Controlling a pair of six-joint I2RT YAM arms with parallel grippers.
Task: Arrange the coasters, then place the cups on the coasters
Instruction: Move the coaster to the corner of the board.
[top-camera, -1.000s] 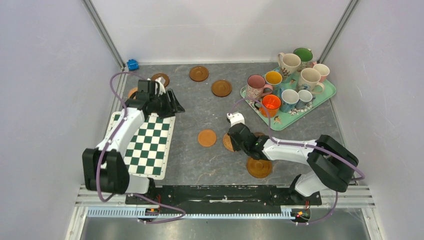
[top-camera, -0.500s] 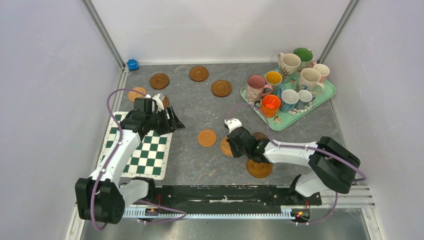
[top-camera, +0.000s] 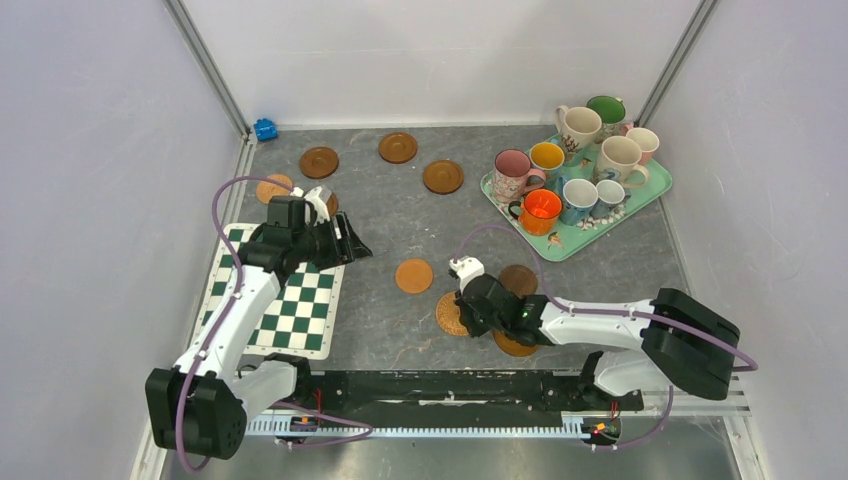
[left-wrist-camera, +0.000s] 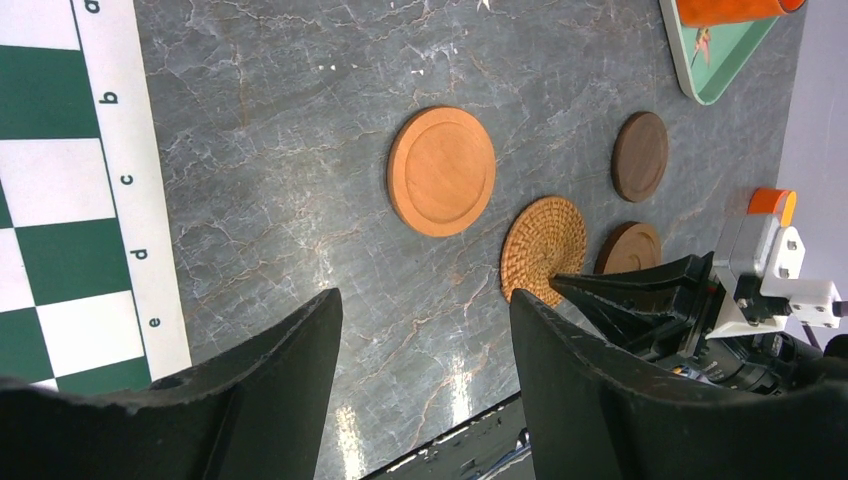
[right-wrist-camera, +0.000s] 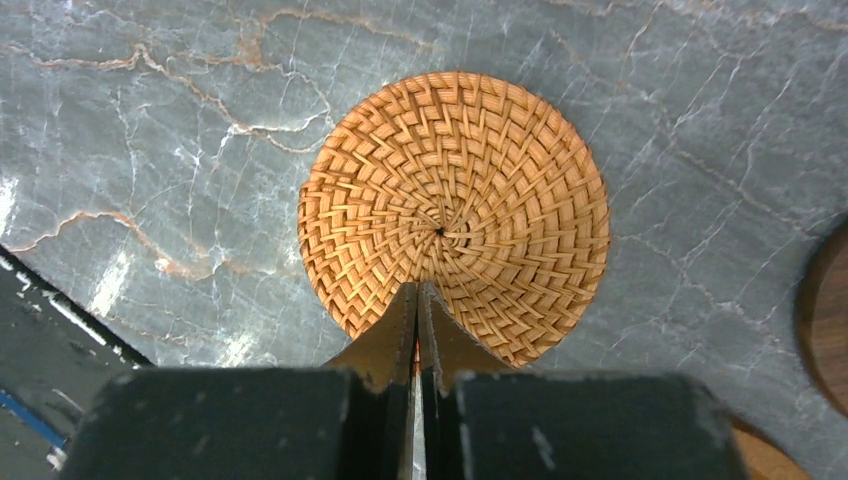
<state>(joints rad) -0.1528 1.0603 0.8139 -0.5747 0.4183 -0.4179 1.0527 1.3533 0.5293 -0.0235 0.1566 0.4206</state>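
woven coaster (right-wrist-camera: 455, 200) dragged nearer bases under closed right end effector (right-wrist-camera: 418, 293).

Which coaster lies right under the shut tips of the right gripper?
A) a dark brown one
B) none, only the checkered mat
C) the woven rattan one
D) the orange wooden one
C: the right wrist view shows the tips of the right gripper over the woven rattan coaster.

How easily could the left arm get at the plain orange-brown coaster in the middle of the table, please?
Probably easily: the left gripper hangs open near the orange-brown coaster, which lies flat on bare tabletop with nothing between. The shut right gripper is at the woven coaster nearby, apart.
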